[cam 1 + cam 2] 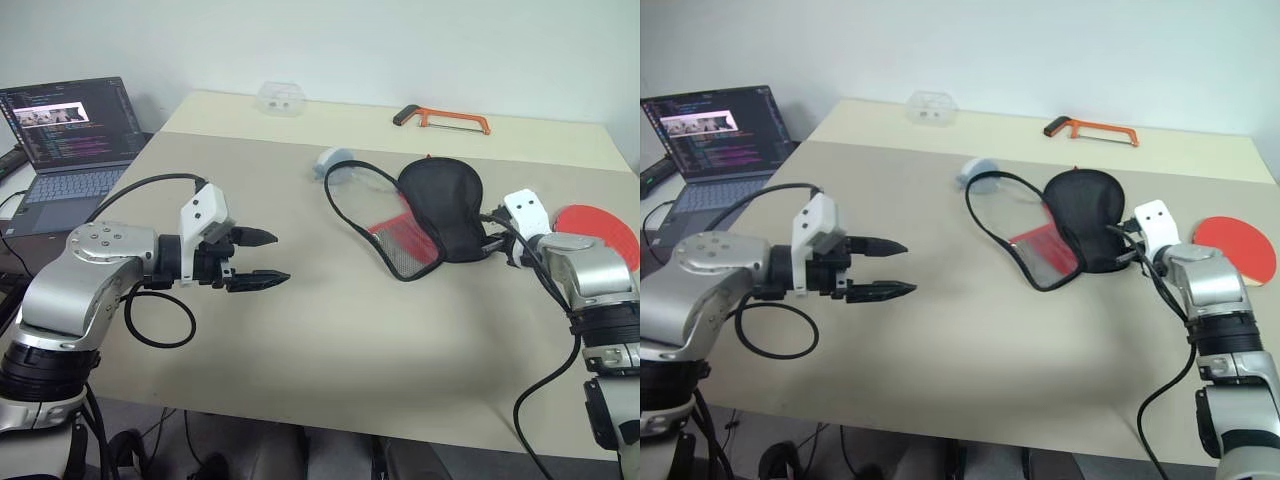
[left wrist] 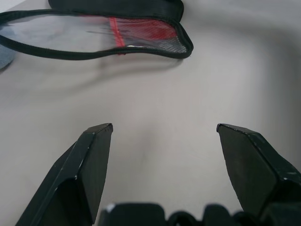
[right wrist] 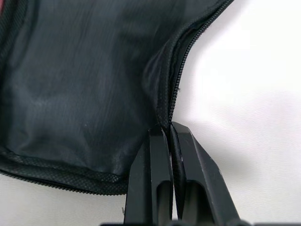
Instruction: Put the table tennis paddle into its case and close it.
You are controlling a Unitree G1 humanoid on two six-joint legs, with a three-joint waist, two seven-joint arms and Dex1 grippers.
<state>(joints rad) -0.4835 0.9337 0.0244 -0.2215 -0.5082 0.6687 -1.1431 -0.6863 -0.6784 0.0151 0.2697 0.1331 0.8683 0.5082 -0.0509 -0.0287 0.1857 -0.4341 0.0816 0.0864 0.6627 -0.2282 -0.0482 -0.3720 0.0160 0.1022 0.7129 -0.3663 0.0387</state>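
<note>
The right claw (image 3: 170, 129) is hidden behind its own wrist from the head; its wrist view shows the 2 fingers pinched tight on the zip edge of the case (image 1: 440, 210), which lies unzipped mid-counter, black side lying beside the red mesh side. The table tennis paddle (image 1: 600, 229) lies partly covered by the right arm, beside the case. The left claw (image 1: 262, 260) hangs wide above the bare beige counter (image 1: 330, 340). A laptop (image 1: 70, 140) and an orange hacksaw (image 1: 445, 118) sit further off.

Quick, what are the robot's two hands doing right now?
Left gripper: open, holding nothing, hovering over the table.
Right gripper: shut, pinching the zipper edge of the case.
</note>
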